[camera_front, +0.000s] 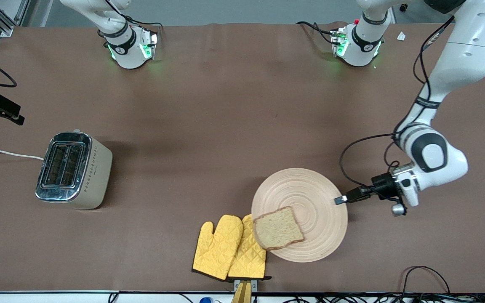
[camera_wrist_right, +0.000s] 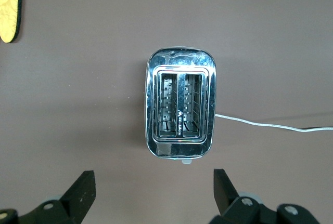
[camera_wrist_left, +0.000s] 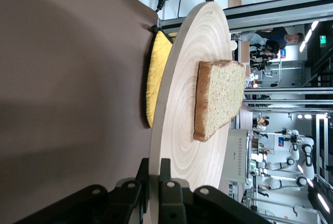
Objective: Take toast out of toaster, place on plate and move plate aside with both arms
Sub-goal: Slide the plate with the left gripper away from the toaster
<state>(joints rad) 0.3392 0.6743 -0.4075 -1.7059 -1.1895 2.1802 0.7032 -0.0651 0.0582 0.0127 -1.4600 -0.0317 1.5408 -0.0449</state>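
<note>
Toast [camera_front: 278,229] on plate [camera_front: 310,189] — brown table [camera_front: 225,105].

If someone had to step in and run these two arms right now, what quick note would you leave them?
Left gripper: shut on the rim of the plate, at the plate's edge toward the left arm's end of the table.
Right gripper: open, holding nothing, up over the toaster.
Toast: lies on the plate, near the edge by the yellow oven mitts. The plate partly overlaps a mitt.
Done: toast out of the toaster and on the plate; both slots look empty.
Left: move the plate aside.
</note>
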